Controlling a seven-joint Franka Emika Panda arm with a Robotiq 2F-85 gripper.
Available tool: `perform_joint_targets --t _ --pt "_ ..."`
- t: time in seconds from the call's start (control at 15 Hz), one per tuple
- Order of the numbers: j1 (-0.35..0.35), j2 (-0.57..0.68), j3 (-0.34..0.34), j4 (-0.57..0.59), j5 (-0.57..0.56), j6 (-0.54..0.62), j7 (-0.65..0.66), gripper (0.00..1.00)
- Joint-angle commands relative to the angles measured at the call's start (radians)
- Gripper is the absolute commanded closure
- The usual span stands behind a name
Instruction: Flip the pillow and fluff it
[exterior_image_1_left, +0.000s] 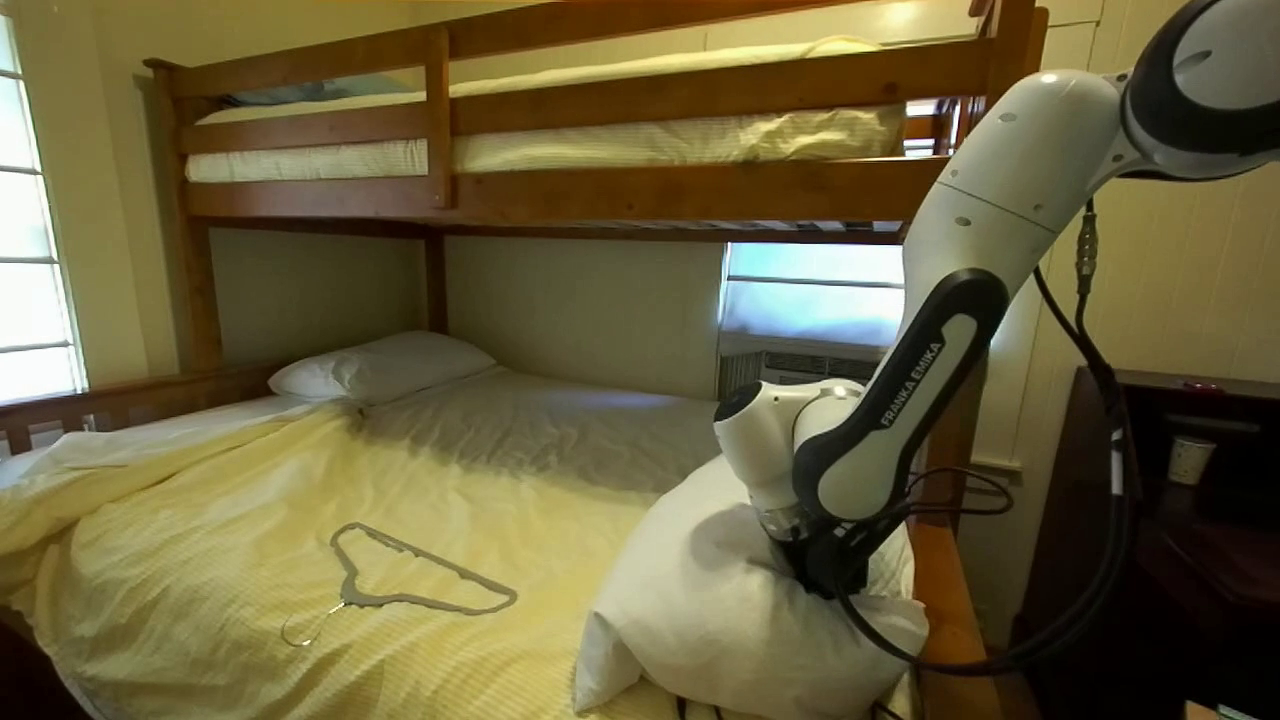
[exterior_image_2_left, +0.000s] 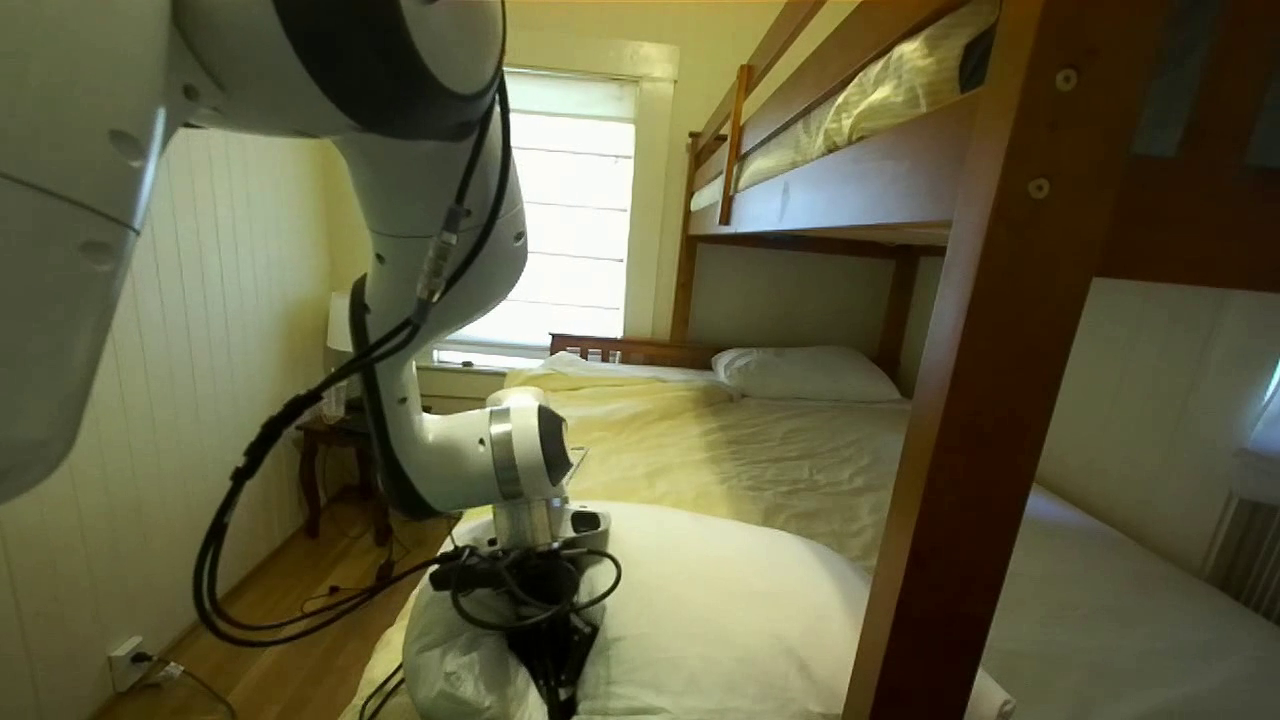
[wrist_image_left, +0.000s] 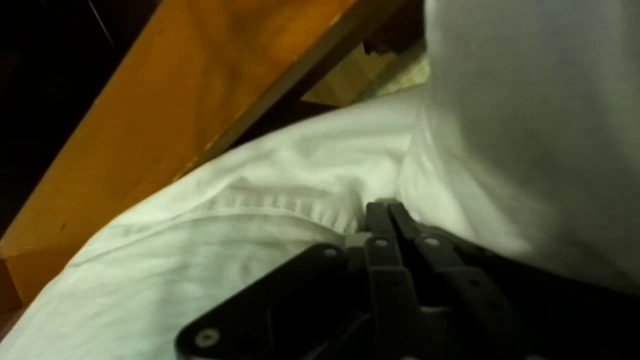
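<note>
The pillow (exterior_image_1_left: 700, 610) is large, white and puffy and lies at the near end of the bed. It also shows in an exterior view (exterior_image_2_left: 730, 610), and its white fabric fills much of the wrist view (wrist_image_left: 190, 280). My gripper (exterior_image_1_left: 835, 585) points down and is pressed into the pillow, which bulges up around it. In an exterior view the gripper (exterior_image_2_left: 560, 680) sits in a deep fold of the pillow. In the wrist view the gripper's fingertips (wrist_image_left: 389, 207) are nearly together, with gathered fabric at the tips. The exact grip is partly hidden in the folds.
A smaller, flatter white pillow (exterior_image_1_left: 390, 365) lies at the far end of the bed. A grey hanger (exterior_image_1_left: 352, 590) lies on the yellow blanket (exterior_image_1_left: 230, 520). A wooden bed rail (wrist_image_left: 165, 100) runs beside the pillow. The bunk post (exterior_image_2_left: 985, 380) and upper bunk rail (exterior_image_1_left: 680, 195) stand close by.
</note>
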Motion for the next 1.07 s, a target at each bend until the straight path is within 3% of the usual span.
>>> perform_joint_targets --t 0.0,0.2,0.6,1.0 --pt "0.023 -0.139 -0.021 -0.052 0.051 -0.040 -0.032 0.61" --pt "0.030 -0.299 -0.020 -0.078 0.003 -0.057 -0.017 0.41" --pt "0.022 -0.556 0.063 -0.038 0.092 -0.075 -0.096 0.00" --pt "0.049 -0.700 0.165 0.102 0.261 -0.154 -0.211 0.00"
